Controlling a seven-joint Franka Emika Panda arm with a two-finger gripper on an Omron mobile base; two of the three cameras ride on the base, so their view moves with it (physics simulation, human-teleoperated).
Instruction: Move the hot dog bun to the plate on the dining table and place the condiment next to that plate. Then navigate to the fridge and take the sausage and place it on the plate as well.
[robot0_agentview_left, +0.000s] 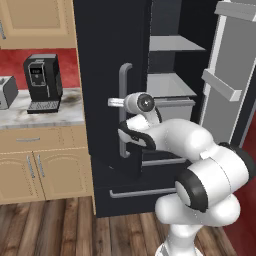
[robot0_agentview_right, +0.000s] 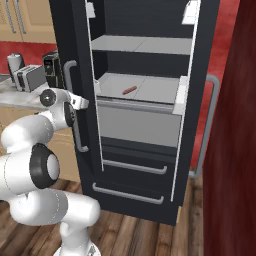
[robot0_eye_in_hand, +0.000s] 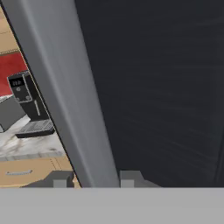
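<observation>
The black fridge (robot0_agentview_right: 140, 150) stands with both doors swung open. A small reddish sausage (robot0_agentview_right: 129, 90) lies on its pale grey middle shelf. My gripper (robot0_agentview_left: 116, 102) (robot0_agentview_right: 82, 103) is at the left door's long silvery handle (robot0_agentview_left: 122, 80) (robot0_agentview_right: 77, 134). In the hand view the handle (robot0_eye_in_hand: 65, 87) runs between the two finger tips, and the gripper (robot0_eye_in_hand: 94, 179) is shut on it. The hot dog bun, the plate, the condiment and the dining table are out of view.
Left of the fridge is a marble wall counter (robot0_agentview_left: 50, 117) with a black coffee machine (robot0_agentview_left: 42, 82) and a toaster (robot0_agentview_left: 6, 92), over wooden cabinets. The open right door (robot0_agentview_left: 230, 85) juts out. A dark red wall (robot0_agentview_right: 232, 150) stands close on the right.
</observation>
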